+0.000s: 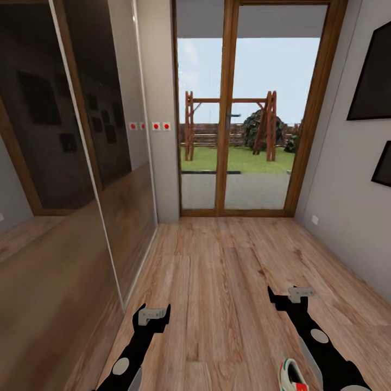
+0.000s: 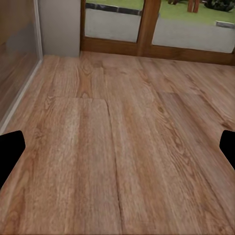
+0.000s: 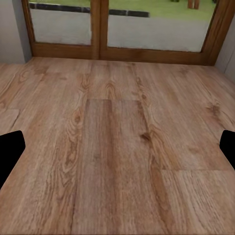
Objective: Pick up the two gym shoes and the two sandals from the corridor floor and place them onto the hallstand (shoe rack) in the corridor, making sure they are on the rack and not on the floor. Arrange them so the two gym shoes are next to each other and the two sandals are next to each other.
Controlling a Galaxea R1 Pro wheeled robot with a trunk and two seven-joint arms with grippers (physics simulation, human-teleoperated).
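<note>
Shoe first: one gym shoe point(image 1: 292, 376) lies on the corridor floor point(image 1: 228, 282) at the bottom edge of the head view, just beside the right arm and close to the robot's base. I see its white body, a green stripe and a red-orange accent, but part of it is cut by the frame. The second gym shoe, the sandals and the hallstand I cannot place from these pictures.

Both arms reach forward over bare planks. The left tool point(image 1: 152, 314) and the right tool point(image 1: 291, 296) hold nothing. In both wrist views the dark fingertips point(image 2: 11, 147) point(image 3: 11, 147) stand far apart at the two sides, with only wood between them, so both tools are spread wide.

My judgement is that the step is to go to the shoe and take it with the right tool. To do it well, the base should go back a little or the head should tilt down, so that the whole shoe is seen. Then the right tool should come from above and close across the narrow middle of the shoe, not on the laces. The glass door point(image 1: 255, 108) ahead and the mirrored wardrobe point(image 1: 65, 163) at the left give no help; the rack must be looked for elsewhere.
</note>
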